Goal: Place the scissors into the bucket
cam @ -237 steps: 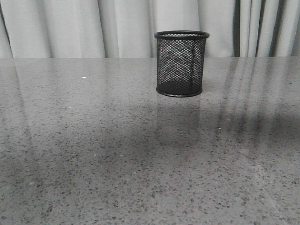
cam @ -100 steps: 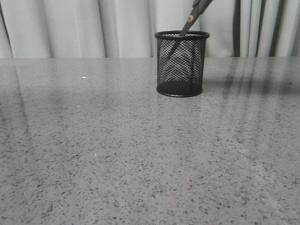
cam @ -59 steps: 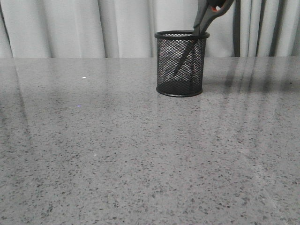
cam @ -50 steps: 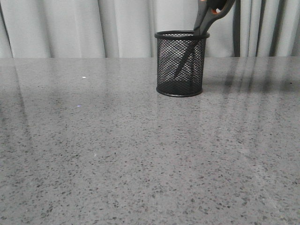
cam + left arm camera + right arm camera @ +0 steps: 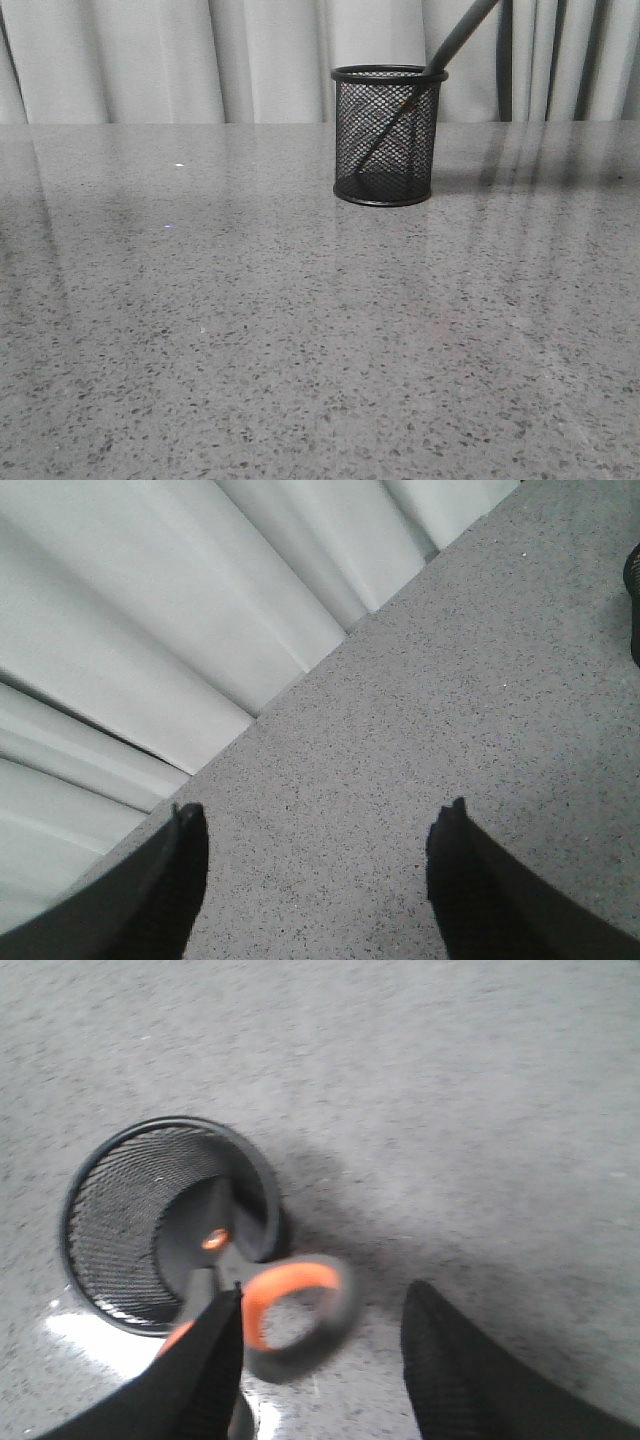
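low front view, wrist views overhead, sharing bucket [image 5: 388, 135]

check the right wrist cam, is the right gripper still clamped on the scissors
No, the right gripper is open, and the scissors rest blades-down in the bucket.

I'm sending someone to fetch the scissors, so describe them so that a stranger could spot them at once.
On the grey speckled table, before the pale curtain, stands one black mesh cup. The scissors lean in it, blades down, handles over the rim. Orange-lined grey loops mark them out.
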